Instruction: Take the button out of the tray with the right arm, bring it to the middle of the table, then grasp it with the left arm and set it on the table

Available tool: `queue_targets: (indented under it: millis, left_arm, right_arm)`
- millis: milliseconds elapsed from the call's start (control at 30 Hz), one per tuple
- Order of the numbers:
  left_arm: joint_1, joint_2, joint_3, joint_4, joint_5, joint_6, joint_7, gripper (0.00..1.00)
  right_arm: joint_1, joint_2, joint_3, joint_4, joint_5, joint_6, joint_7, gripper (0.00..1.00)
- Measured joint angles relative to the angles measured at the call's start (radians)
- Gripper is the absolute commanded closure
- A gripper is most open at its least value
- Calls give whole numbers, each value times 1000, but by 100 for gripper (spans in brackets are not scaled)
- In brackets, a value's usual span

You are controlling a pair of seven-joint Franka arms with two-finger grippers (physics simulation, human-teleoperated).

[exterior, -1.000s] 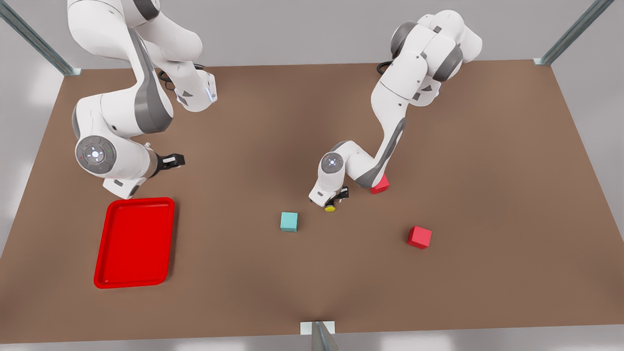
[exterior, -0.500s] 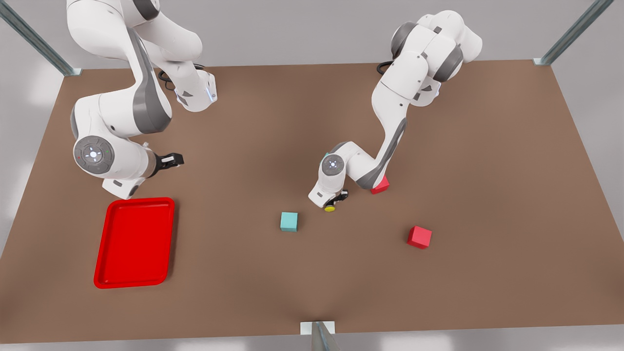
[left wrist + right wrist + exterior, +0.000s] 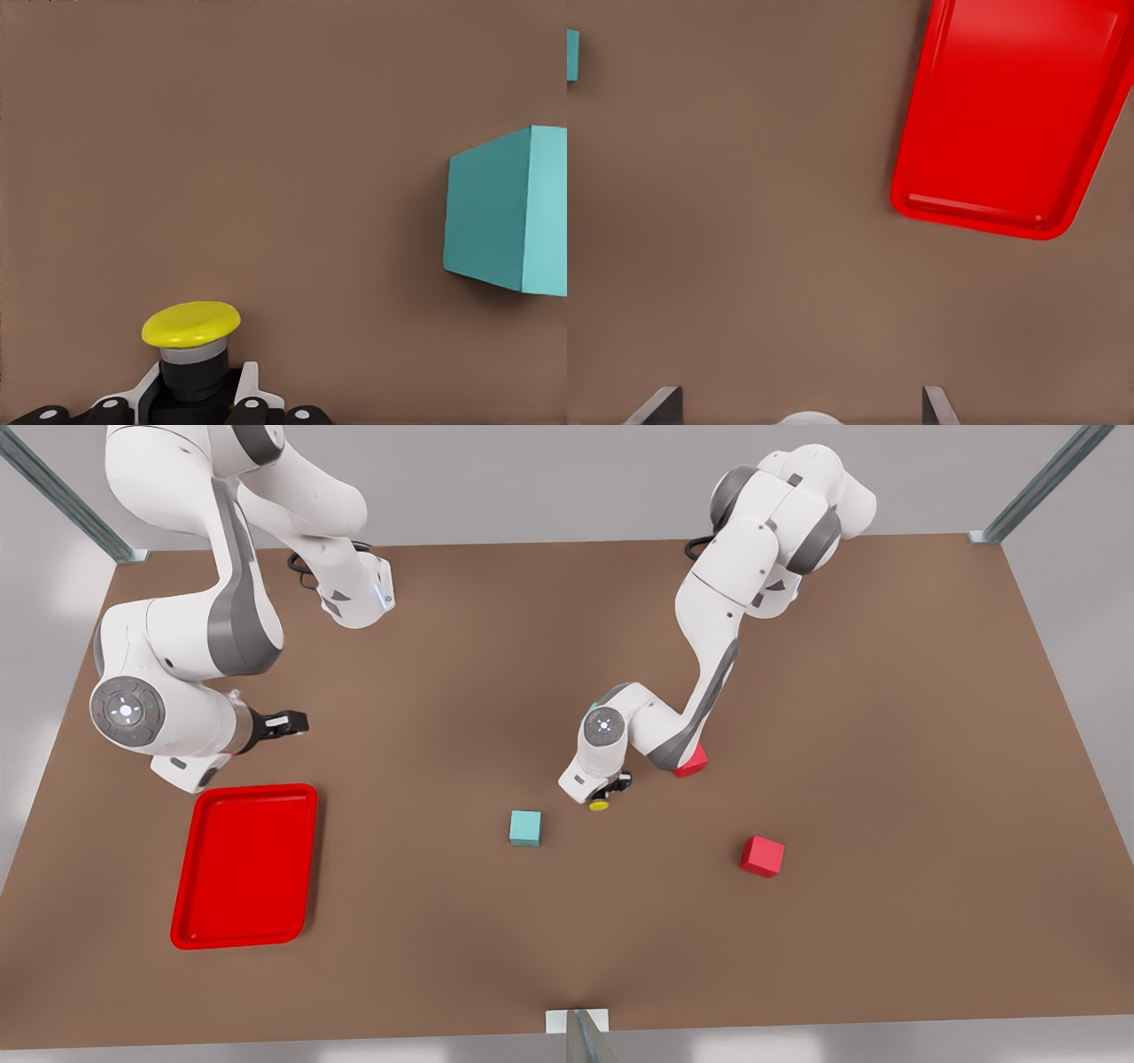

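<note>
The left gripper clasped the button low over the table near its middle, a teal cube at eight o'clock. The right gripper, fingers apart and empty, waited at one o'clock from the tray.

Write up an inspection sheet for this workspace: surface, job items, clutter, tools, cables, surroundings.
Surface: brown table, flat.
Job items: button, yellow cap, in the left tool, low near the table's middle; red tray holds nothing.
Clutter: teal cube beside the button; red cube lying free; another red cube partly behind the left arm.
Tools: left tool shut on the button; right tool waits above the table, next to the tray, fingers apart.
Cables: black cable at the right arm's base.
Surroundings: grey walls, metal corner posts.
</note>
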Motion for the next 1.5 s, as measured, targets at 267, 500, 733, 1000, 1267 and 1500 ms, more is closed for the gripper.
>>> queue_targets:
  millis: [267, 500, 733, 1000, 1267, 1500]
  left_arm:
    - [-70, -20, 159, 87, 58, -40, -130, 51]
    - [-114, 6, 338, 166, 438, -185, -478, 51]
    - [-117, 6, 385, 167, 740, -565, -805, 51]
    - [-114, 34, 384, 124, 706, -1042, -1133, 51]
    - [-106, 143, 384, 123, 617, -1173, -1403, 51]
    - [-80, 222, 384, 124, 604, -1165, -1561, 51]
  right_arm:
    - [-6, 0, 0, 0, -1, 5, -7, 0]
    - [-8, -2, 4, 4, -1, 5, -11, 0]
    - [1, -3, 5, 9, 0, 5, -12, 0]
    - [3, -3, 5, 9, -1, 6, -10, 0]
    - [-6, -2, 5, 10, -2, 7, -9, 0]
    - [6, -3, 6, 10, -7, 7, -8, 0]
